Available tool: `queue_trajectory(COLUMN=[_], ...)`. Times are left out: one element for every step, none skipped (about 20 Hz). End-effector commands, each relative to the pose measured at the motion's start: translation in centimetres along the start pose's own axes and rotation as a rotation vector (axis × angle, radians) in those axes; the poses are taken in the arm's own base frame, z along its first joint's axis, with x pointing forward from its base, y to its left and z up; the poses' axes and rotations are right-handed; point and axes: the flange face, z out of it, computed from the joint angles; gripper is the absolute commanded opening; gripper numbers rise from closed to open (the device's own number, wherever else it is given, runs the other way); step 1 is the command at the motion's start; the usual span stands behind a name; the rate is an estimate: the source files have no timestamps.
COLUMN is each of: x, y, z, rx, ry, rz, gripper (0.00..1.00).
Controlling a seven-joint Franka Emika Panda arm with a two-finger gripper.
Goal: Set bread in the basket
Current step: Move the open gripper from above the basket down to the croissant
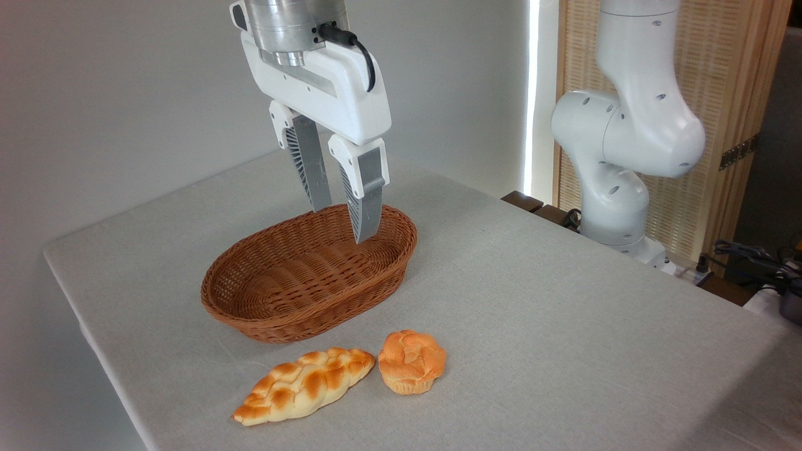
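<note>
Here I saw my tool (343,224) spread and empty over the basket (311,273). The bread (305,383) lay near me on the surface (564,313), outside it.

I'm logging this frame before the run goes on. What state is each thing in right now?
gripper: open, empty, hanging over the far end of the basket.
basket: upright on the table, nothing in it.
bread: lying flat on the table in front of the basket, not gripped.
round bun: sitting upright beside the bread's right tip, close or touching.

Brown woven basket (301,294), golden braided bread (305,384) with orange-brown patches
</note>
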Motion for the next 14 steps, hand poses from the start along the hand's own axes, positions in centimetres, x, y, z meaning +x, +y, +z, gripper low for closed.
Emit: queue_trajectory(x=[-0.7, -0.7, -0.7, -0.7, -0.7, -0.7, -0.6, -0.5, -0.4, -0.1, 0.2, 0.3, 0.5, 0.5], y=[-0.4, -0.5, -0.5, -0.4, -0.5, -0.5, -0.6, -0.6, -0.8, -1.1, -1.3, -1.5, -1.7, -1.8], z=[-0.6, -0.5, -0.5, -0.5, -0.6, -0.5, -0.5, -0.5, -0.4, -0.3, 0.2, 0.5, 1.0, 1.5], rx=[-0.002, -0.003, -0.003, -0.004, -0.001, -0.001, 0.003, 0.006, 0.017, 0.039, 0.055, 0.073, 0.084, 0.090], ry=[0.022, 0.021, 0.021, 0.023, 0.024, 0.024, 0.028, 0.030, 0.040, 0.059, 0.075, 0.087, 0.096, 0.101], rz=[-0.019, -0.020, -0.020, -0.020, -0.020, -0.020, -0.021, -0.021, -0.021, -0.031, -0.031, -0.032, -0.033, -0.036], gripper=[1.00, 1.00, 1.00, 1.00, 1.00, 1.00, 1.00, 1.00, 1.00, 1.00, 1.00, 1.00, 1.00, 1.00])
